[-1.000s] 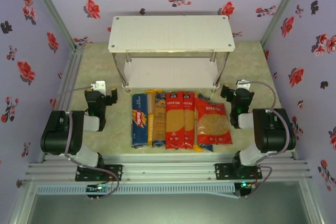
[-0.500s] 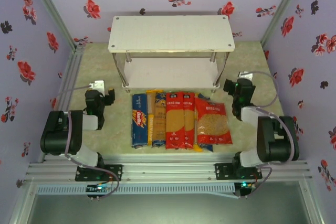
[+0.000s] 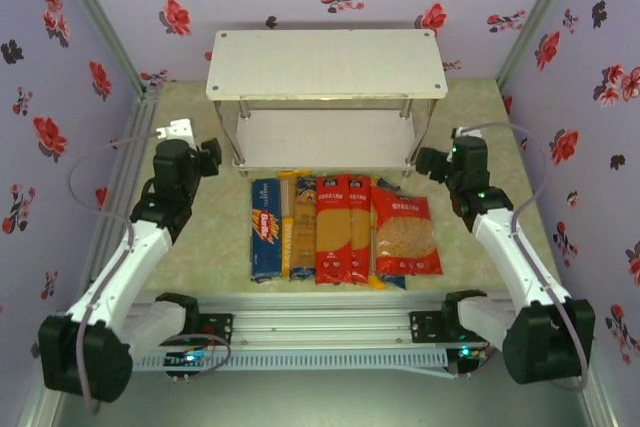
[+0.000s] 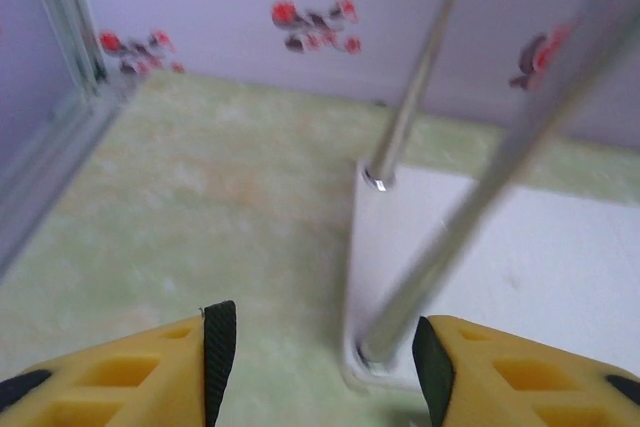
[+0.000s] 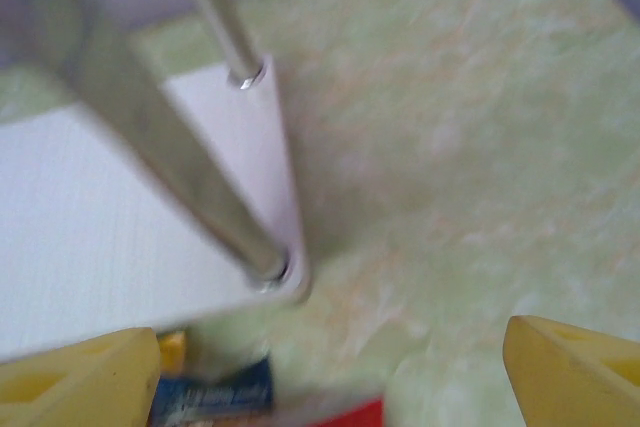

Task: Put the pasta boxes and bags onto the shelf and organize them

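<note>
The stiff dark-blue pasta boxes (image 3: 265,230) and the soft, glossy bags (image 3: 343,227), long red and yellow packets plus one wide red bag (image 3: 406,234), are lying side by side on the marbled green table (image 3: 190,247). They are sitting just near of the shelf (image 3: 325,62), whose flat white boards are standing on thin shiny legs (image 4: 400,147). The left gripper (image 3: 210,155) is reaching out at the shelf's near left corner and the right gripper (image 3: 428,162) at its near right corner, both arms outstretched, their yellow fingers (image 4: 150,377) standing apart on nothing, with bare table lying open either side of the row.
</note>
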Controlling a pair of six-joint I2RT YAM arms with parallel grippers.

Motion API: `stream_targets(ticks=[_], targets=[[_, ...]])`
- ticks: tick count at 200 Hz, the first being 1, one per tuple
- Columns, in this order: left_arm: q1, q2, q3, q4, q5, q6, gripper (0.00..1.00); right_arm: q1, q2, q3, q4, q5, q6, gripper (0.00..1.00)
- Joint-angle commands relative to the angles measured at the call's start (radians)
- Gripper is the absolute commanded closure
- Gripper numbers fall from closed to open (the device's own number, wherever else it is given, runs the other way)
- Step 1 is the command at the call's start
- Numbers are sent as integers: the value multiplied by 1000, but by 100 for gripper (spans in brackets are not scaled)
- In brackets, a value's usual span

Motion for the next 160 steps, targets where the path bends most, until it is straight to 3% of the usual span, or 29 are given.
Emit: stream_targets(ticks=[1,30,46,68,95,160], targets=[[-87,-43,9,-369,-38,-169,47,65,-83,-28,-185,0,75,10],[-224,-96,-3,-517,-34,-307,45,142,-160,-68,-224,-28,148,16],[-293,-88,-25,-556,-22,-375,30,189,-180,-90,-205,-53,190,16],[-384,-72,-86,-509,28,-453,24,272,-168,-92,-192,-36,211,14],[-436,-20,-154,-434,76,-525,1,332,-130,-73,-187,-24,203,13],[-487,146,-100,-459,69,-547,0,364,-68,-43,-145,-51,211,12]])
